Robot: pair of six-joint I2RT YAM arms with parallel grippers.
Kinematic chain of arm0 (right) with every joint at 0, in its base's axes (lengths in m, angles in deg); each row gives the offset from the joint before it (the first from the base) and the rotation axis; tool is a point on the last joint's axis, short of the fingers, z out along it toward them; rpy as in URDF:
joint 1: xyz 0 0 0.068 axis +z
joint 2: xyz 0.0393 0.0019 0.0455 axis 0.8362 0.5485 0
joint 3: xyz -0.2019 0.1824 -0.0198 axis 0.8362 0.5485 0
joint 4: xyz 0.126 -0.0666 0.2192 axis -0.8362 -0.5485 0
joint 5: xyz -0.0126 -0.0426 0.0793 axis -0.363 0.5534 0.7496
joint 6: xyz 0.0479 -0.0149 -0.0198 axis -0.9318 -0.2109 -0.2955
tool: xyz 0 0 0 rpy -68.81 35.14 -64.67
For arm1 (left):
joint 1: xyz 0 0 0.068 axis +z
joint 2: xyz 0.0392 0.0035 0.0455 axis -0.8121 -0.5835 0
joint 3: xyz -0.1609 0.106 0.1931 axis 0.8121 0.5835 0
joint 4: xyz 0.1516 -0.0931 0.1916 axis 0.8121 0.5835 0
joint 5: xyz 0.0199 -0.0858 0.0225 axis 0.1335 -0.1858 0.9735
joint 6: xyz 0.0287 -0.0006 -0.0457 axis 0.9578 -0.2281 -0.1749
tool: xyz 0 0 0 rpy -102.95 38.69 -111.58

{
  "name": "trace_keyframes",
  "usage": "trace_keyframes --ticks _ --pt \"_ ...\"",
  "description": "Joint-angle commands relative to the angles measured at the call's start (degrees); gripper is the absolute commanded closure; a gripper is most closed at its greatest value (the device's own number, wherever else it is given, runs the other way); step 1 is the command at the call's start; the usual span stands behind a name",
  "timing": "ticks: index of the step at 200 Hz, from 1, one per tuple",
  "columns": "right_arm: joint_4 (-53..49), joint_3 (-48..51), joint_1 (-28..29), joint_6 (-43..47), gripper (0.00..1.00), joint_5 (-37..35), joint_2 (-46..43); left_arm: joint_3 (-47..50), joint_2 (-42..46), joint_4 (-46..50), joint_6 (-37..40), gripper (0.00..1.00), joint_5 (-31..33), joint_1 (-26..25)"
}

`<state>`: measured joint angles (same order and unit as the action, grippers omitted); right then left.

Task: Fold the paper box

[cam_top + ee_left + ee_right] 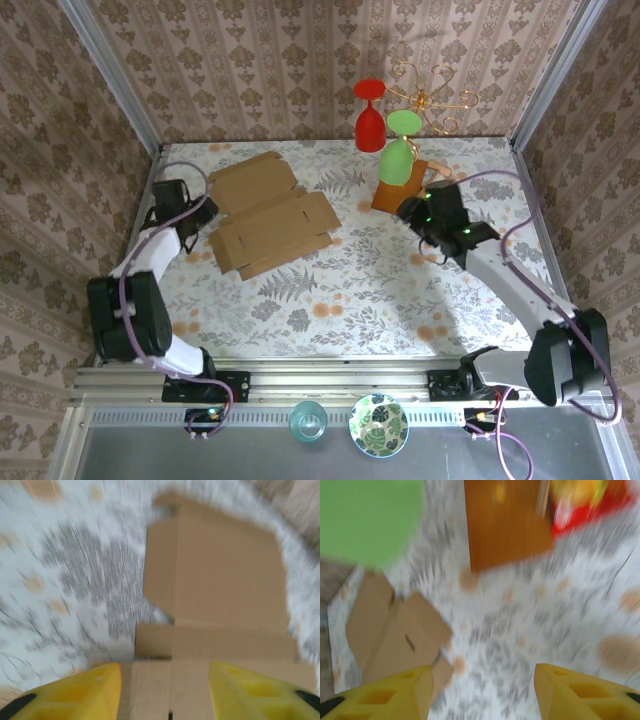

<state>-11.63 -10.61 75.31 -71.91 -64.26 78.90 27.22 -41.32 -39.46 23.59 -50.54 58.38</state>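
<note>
Lying on the worktop: the paper box (270, 215) is lying unfolded, a plain brown die-cut cardboard sheet with its panels and flaps spread flat on the floral worktop (380, 290). It is directly ahead of the left end effector (203, 218) and well apart from the right end effector (412, 212).
Left end effector: it is hanging at the edge of the sheet nearest to it, with its jaws spread wide and gripping nothing.
Left wrist view: the left end effector (167, 692) is showing two yellow fingers (95, 692) standing far apart. A strip of the paper box (220, 580) is running between them and on ahead. The picture is blurring, so I cannot tell whether the fingers are touching the cardboard.
Right end effector: it is hovering just beside the wooden stand (395, 193), with its jaws spread and nothing between them.
Right wrist view: the right end effector (482, 692) is facing the wooden stand (507, 525) straight ahead. The green wine glass (365, 520) is filling the upper left as a blur, and the paper box (395, 630) is lying off to the lower left.
Beyond the right end effector: the green wine glass (398, 150) is hanging upside down over the stand, and a red wine glass (370, 115) is hanging inverted just beside it, farther away.
</note>
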Motion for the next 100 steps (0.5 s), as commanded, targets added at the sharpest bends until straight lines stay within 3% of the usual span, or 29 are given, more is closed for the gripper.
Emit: trace_keyframes --ticks 1,61,100 --pt "7.2 2.7 5.5 -13.8 0.44 9.2 5.6 -4.9 -3.3 12.0 -0.2 0.57 -8.3 -0.4" --pt "18.2 -2.8 15.8 -24.2 0.43 14.0 23.2 -8.5 -13.6 13.1 5.8 0.7 -6.2 -2.0" --pt "25.5 -4.5 18.6 -27.9 0.42 12.6 30.0 -5.6 -16.8 11.6 6.0 0.74 -7.4 -3.9"
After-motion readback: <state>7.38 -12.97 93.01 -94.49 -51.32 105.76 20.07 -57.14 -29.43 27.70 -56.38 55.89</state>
